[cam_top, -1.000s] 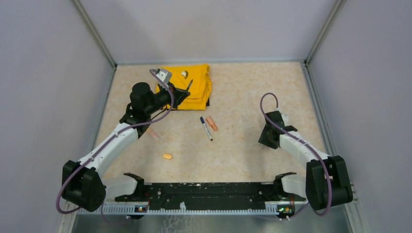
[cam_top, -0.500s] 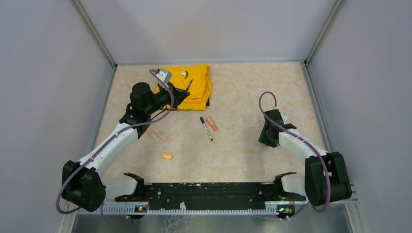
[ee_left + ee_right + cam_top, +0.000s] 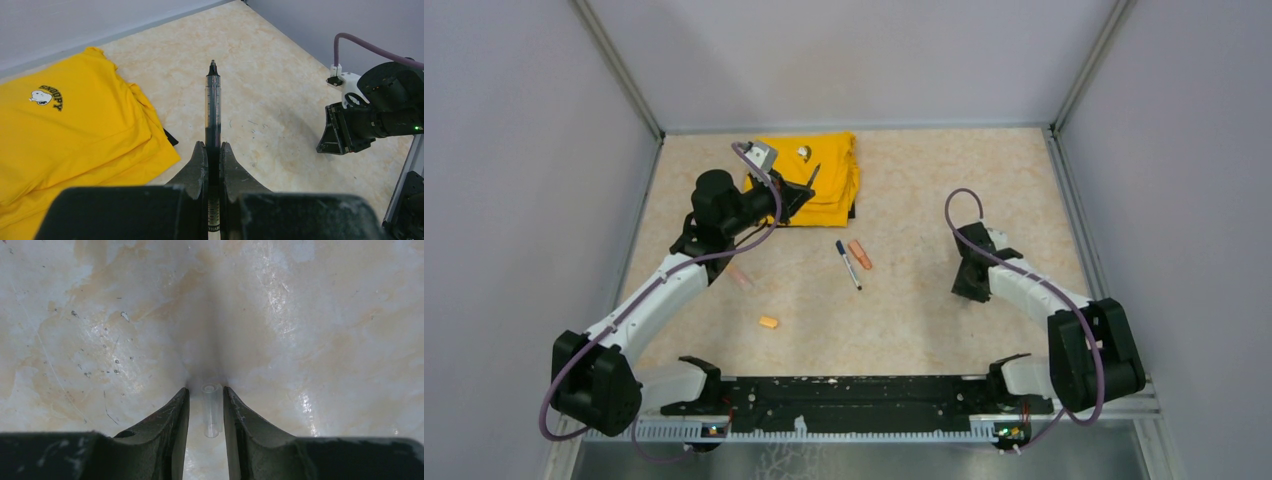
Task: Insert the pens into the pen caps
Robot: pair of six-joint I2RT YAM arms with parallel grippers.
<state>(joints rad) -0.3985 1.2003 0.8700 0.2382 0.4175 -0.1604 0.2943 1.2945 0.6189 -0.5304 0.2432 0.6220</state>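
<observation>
My left gripper [image 3: 213, 145] is shut on a thin dark pen [image 3: 213, 105], held above the table with its tip pointing away; in the top view it [image 3: 807, 187] hangs by the yellow cloth. My right gripper [image 3: 206, 390] is open, low on the table, with a tiny clear tube-shaped cap [image 3: 211, 410] lying between its fingers; there is a gap on the cap's left side. In the top view this gripper [image 3: 969, 283] is at the right. A silver-white pen [image 3: 850, 268] with a dark blue end and an orange marker [image 3: 859, 254] lie mid-table. A light orange cap [image 3: 768, 322] lies nearer.
A folded yellow cloth [image 3: 822, 175] lies at the back, also in the left wrist view [image 3: 65, 130]. Another pale orange marker [image 3: 741, 277] lies partly under my left arm. The right arm [image 3: 365, 122] shows in the left wrist view. Grey walls enclose the table.
My right gripper has shifted a little left, toward the table's middle. The left arm and its pen have not moved.
</observation>
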